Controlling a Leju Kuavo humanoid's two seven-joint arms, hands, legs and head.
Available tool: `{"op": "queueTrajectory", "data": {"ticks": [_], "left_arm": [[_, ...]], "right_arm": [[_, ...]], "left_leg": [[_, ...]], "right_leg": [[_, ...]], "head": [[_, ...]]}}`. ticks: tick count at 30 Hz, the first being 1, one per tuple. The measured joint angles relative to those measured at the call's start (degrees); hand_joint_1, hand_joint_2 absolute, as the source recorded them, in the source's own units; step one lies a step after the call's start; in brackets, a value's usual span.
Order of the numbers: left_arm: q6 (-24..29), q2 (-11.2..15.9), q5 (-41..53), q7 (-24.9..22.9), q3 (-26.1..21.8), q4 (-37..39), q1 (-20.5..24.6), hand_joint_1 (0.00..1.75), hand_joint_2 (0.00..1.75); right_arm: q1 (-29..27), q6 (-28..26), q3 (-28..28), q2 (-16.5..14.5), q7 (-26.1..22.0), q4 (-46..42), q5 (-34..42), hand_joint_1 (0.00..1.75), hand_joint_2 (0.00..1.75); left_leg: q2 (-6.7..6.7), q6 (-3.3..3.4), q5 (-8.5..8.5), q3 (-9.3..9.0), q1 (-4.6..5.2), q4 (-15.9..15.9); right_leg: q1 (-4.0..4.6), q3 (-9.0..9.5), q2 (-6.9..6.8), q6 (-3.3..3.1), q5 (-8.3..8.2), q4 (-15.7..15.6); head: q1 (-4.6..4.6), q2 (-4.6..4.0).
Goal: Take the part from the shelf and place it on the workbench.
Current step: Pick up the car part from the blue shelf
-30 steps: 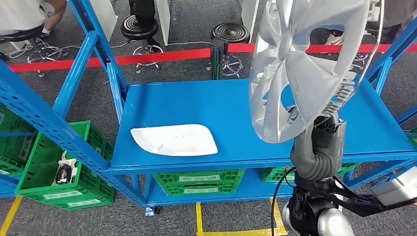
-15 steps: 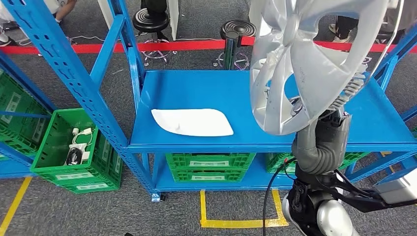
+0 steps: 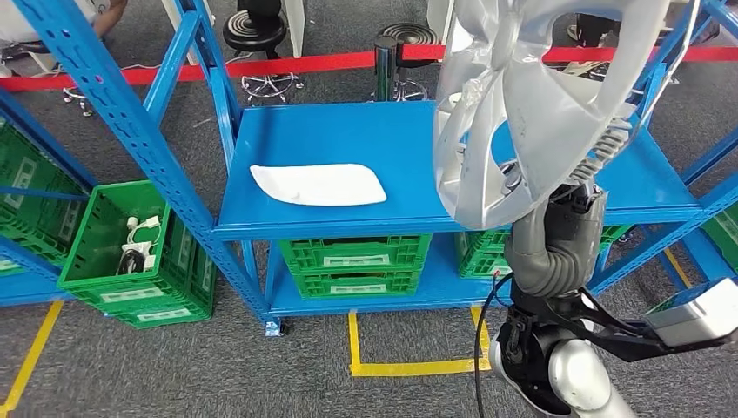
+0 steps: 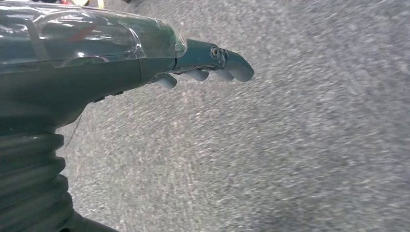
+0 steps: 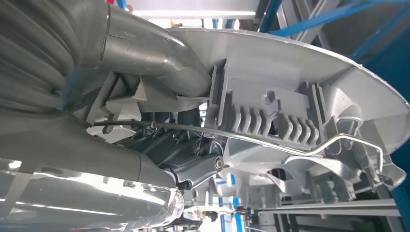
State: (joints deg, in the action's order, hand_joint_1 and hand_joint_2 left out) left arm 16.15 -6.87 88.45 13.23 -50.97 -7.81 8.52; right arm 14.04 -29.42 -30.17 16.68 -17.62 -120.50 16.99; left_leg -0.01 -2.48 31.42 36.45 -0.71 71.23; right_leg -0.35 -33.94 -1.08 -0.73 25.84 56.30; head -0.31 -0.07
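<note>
The part, a silver wheel cover (image 3: 531, 104), is held upright and raised in the right robot hand (image 3: 570, 196), in front of the right half of the blue shelf (image 3: 348, 148). In the right wrist view the thumb (image 5: 159, 58) and the darker fingers (image 5: 193, 159) are seen clamped on the ribbed back of the wheel cover (image 5: 300, 96) near its rim. The left robot hand (image 4: 203, 63) hangs over grey floor with nothing in it, its fingers slightly curled and apart.

The picking step is judged to be done, since the wheel cover is clear of the shelf board and carried by the hand alone. A white tray (image 3: 318, 184) lies near the front left corner of the shelf board, and green crates (image 3: 357, 266) are stacked below it. No workbench can be made out, so the carry to it and the setting down are judged to be left.
</note>
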Motion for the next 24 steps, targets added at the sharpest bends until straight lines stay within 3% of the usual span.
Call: {"op": "queueTrajectory", "data": {"ticks": [2,4,6,7,9,11,12,13,14,16,18,19,21,22,23,24], "left_arm": [[0.01,0.10,0.01,0.00,0.00,-0.01,0.09,0.00,1.75],[0.04,0.12,0.02,0.01,0.01,-0.01,0.17,0.00,1.75],[0.08,0.11,0.07,0.00,0.01,0.01,0.11,0.00,1.75],[0.11,0.14,0.14,-0.01,0.01,0.02,0.11,0.00,1.75],[0.25,0.19,0.36,-0.03,0.00,0.03,0.25,0.00,1.75],[0.51,0.18,0.69,-0.03,0.00,0.03,0.40,0.00,1.75],[0.70,0.15,0.88,-0.03,0.00,0.03,0.42,0.00,1.75],[0.93,0.13,1.05,-0.03,0.00,0.03,0.43,0.00,1.75],[1.21,0.10,1.18,-0.04,0.01,0.03,0.44,0.00,1.75],[1.78,-0.04,1.33,-0.11,0.02,0.03,0.46,0.00,1.75],[2.26,-0.33,1.36,-0.15,0.04,0.02,0.51,0.00,1.75],[2.44,-0.49,1.36,-0.13,0.05,0.02,0.53,0.00,1.75],[2.69,-0.66,1.34,-0.08,0.06,0.04,0.47,0.00,1.75],[2.74,-0.67,1.33,-0.08,0.07,0.05,0.40,0.00,1.75],[2.76,-0.68,1.32,-0.10,0.07,0.06,0.32,0.00,1.75],[2.77,-0.67,1.33,-0.15,0.08,0.07,0.26,0.00,1.75]], "right_arm": [[0.08,0.00,-0.01,0.00,-0.01,-0.02,0.01,1.75,1.75],[0.21,0.00,-0.02,0.01,-0.04,-0.03,0.01,1.75,1.75],[0.31,0.05,-0.04,-0.02,-0.07,-0.01,-0.01,1.75,1.75],[0.35,0.12,-0.05,-0.03,-0.08,0.01,-0.01,1.75,1.75],[0.47,0.29,-0.05,-0.04,-0.11,0.04,0.00,1.75,1.75],[0.56,0.55,-0.07,-0.04,-0.13,0.16,0.01,1.75,1.75],[0.58,0.72,-0.08,-0.05,-0.13,0.27,0.02,1.75,1.75],[0.58,0.87,-0.09,-0.05,-0.13,0.37,0.02,1.75,1.75],[0.59,0.98,-0.10,-0.06,-0.13,0.44,0.03,1.75,1.75],[0.72,1.03,-0.08,-0.07,-0.13,0.46,0.03,1.75,1.75],[0.97,1.03,-0.06,-0.06,-0.13,0.41,0.00,1.75,1.75],[1.07,1.03,-0.06,-0.05,-0.13,0.39,-0.03,1.75,1.75],[1.13,1.03,-0.08,-0.04,-0.03,0.37,-0.10,1.75,1.75],[1.14,1.03,-0.11,-0.05,0.04,0.39,-0.13,1.75,1.75],[1.14,1.01,-0.13,-0.07,0.11,0.41,-0.15,1.75,1.75],[1.12,0.99,-0.15,-0.08,0.17,0.44,-0.15,1.75,1.75]], "left_leg": [[0.02,-0.08,-0.34,-5.79,-0.09,-7.69],[-0.10,0.51,1.42,-8.79,0.09,-12.84],[-0.16,1.65,1.23,-8.50,0.24,-13.52],[-0.13,2.22,0.71,-8.10,0.24,-13.54],[-0.07,3.26,-0.62,-6.90,0.14,-13.66],[-0.09,3.69,-1.98,-5.32,0.35,-13.61],[-0.09,3.77,-2.65,-4.46,0.52,-13.59],[-0.07,3.80,-3.33,-3.59,0.71,-13.57],[-0.06,3.82,-4.01,-2.73,0.93,-13.56],[-0.04,3.80,-5.26,-1.30,1.30,-13.55],[0.03,3.51,-6.42,-0.34,1.59,-13.55],[0.11,3.27,-7.03,0.05,1.57,-13.58],[0.29,2.64,-8.18,0.74,1.51,-13.73],[0.32,2.33,-7.93,1.13,1.44,-13.57],[0.28,2.01,-6.57,1.66,1.40,-12.69],[0.20,1.69,-4.11,2.36,1.28,-10.71]], "right_leg": [[-0.05,-1.69,-0.06,0.63,-0.59,1.23],[-0.04,-2.54,-0.12,1.29,-1.31,1.97],[-0.22,-2.87,-0.15,1.93,-2.06,2.00],[-0.32,-3.13,-0.05,2.24,-1.45,2.34],[-0.42,-4.13,0.24,2.77,2.84,5.91],[-0.42,-5.21,0.44,3.01,8.48,12.94],[-0.39,-5.33,0.48,2.98,9.84,16.02],[-0.33,-4.85,0.52,2.80,9.83,17.60],[-0.23,-3.60,0.56,2.46,8.77,17.32],[0.24,1.26,0.75,1.21,6.00,11.29],[0.89,6.73,0.94,-0.14,5.69,2.73],[1.19,8.24,1.01,-0.52,6.04,-0.05],[1.33,8.50,0.93,-0.64,5.78,-2.08],[1.27,8.02,0.77,-0.70,5.08,-2.36],[1.12,7.46,0.60,-0.84,4.31,-2.63],[0.96,6.75,0.44,-0.96,3.53,-2.83]], "head": [[-0.13,0.00],[-0.02,0.00],[0.08,0.00],[0.09,0.00],[0.44,0.00],[1.02,0.00],[1.26,0.00],[1.45,0.00],[1.63,0.00],[1.82,0.01],[1.71,0.01],[1.58,0.01],[1.44,0.01],[1.37,0.01],[1.21,0.01],[0.96,0.01]]}}
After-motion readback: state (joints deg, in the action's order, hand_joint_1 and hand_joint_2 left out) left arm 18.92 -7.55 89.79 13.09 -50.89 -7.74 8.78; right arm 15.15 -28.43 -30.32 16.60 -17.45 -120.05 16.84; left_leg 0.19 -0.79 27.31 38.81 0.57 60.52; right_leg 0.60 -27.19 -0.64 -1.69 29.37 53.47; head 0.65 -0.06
